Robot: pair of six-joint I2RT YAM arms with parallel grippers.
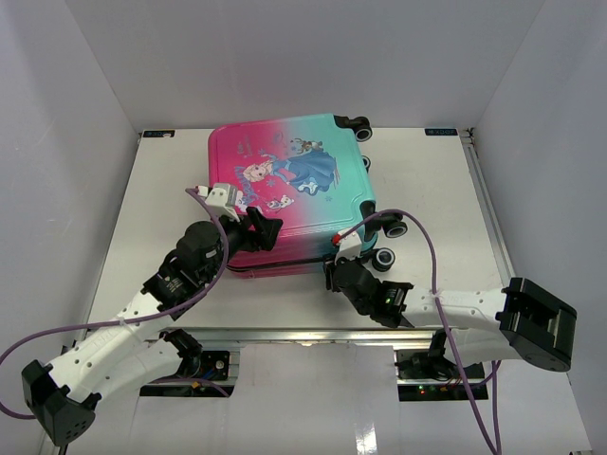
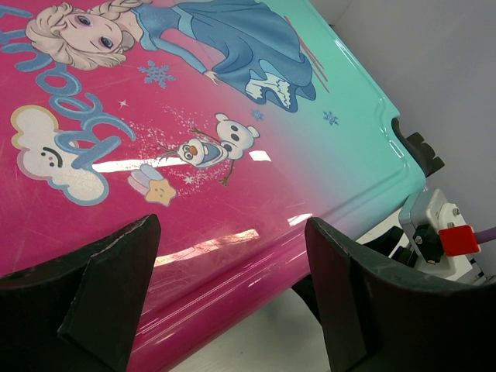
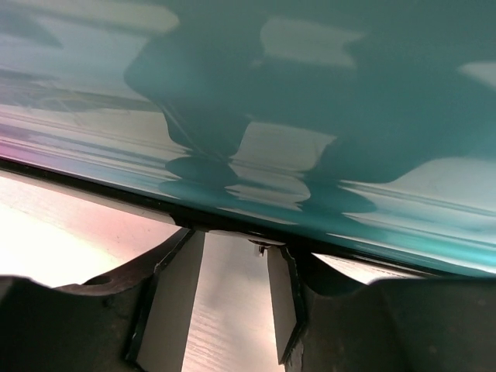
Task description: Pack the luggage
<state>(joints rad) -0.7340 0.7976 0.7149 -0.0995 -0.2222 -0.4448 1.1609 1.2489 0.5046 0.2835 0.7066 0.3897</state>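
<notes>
The luggage (image 1: 285, 190), a child's hard-shell suitcase shading pink to teal with a cartoon print, lies flat and closed on the table (image 1: 427, 190), toward its middle. Its wheels (image 1: 384, 258) are at the right end. The glossy shell looks stiff and slippery, and probably bulky rather than heavy, so the broad lid offers poor purchase. The better holds are judged to be the black seam (image 3: 93, 180) between the halves and the lid's rim.

The left gripper (image 2: 231, 232) sits at the near pink edge, jaws wide apart, holding nothing. The right gripper (image 3: 232, 256) meets the seam at the near teal corner. Its fingers (image 3: 167, 294) are partly apart, with bare table visible between them. Whether the small dark tab there is a zip pull cannot be told.
</notes>
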